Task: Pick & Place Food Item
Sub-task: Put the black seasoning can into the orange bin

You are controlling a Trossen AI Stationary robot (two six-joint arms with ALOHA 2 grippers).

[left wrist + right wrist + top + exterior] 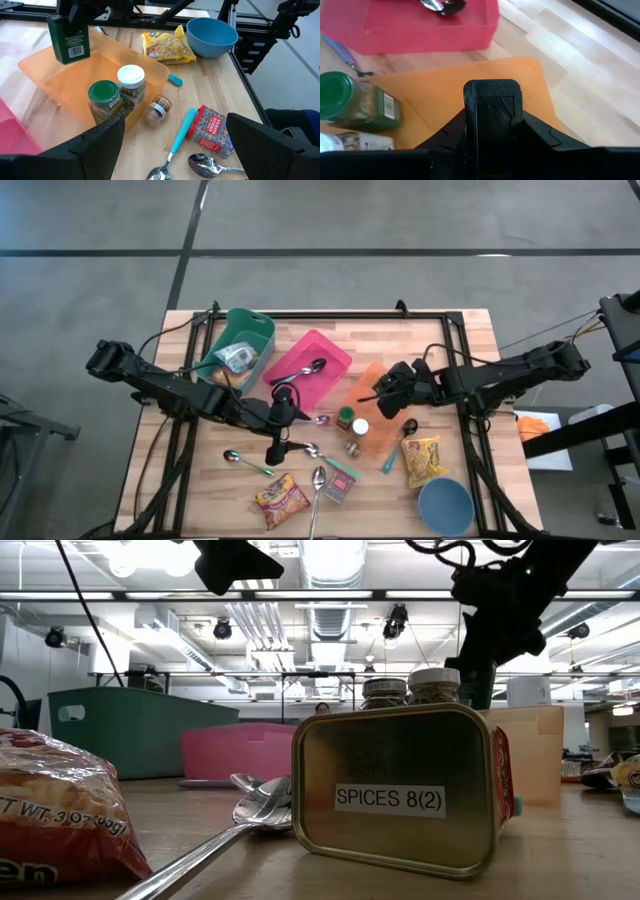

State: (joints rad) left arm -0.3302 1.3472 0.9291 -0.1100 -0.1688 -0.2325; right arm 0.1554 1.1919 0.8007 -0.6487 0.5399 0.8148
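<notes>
Left wrist view: your right tool [75, 12] grips a green spice tin [68, 38] above the orange bin [50, 82].
Lower it upright beside the jars before releasing; left tool [283, 423] hangs released.

Two dark six-joint arms, reaching inward from opposite sides. Left arm stretched low from the left edge toward the middle, wrist bent down, left claw [279, 442] pointing to the right, broad dark fingers [100, 145] spread wide apart with nothing between them. Right arm extended from the right edge, elbow raised, right claw [385, 388] held aloft toward the centre, fingers narrowed and clamped on a dark green rectangular tin [68, 36], hanging upright, gripped at its top.
</notes>
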